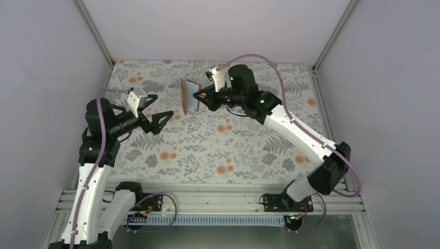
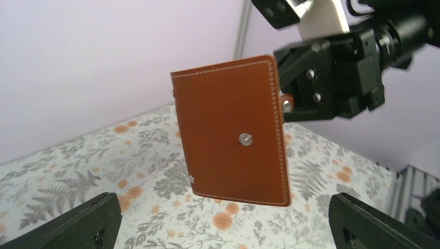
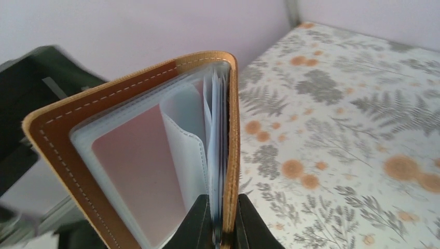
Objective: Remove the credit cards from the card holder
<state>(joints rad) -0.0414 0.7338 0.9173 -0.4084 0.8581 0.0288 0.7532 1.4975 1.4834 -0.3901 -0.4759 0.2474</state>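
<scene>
Lilac walls (image 1: 207,26) box in a table (image 1: 233,150) spread with a grey-and-orange floral cloth.

At the bottom of the right wrist view, two black fingertips (image 3: 200,225) are pressed together on the lower edge of the card holder (image 3: 52,124). They pinch one brown leather cover along with a sheaf of clear plastic sleeves. The other cover swings away to the left, so the booklet stands partly open. Behind the nearest sleeve sits a reddish credit card (image 3: 140,176), flat in its pocket. More pale edges show among the packed sleeves, but I cannot tell whether they are cards or plastic.

From the left wrist camera the holder's outer face shows stitched brown leather with a silver snap stud (image 2: 245,138), and a little closure tab (image 2: 286,105) pokes out at the edge where the right gripper (image 1: 200,96) grips it. The holder hangs upright in the air above the far part of the table, touching nothing but that gripper.

The left gripper (image 1: 165,104) hovers just left of the holder with its fingers (image 2: 88,220) spread wide — nothing between them, and no contact with the leather. Its arm bends back toward the near left corner; the right arm reaches in from the near right.
</scene>
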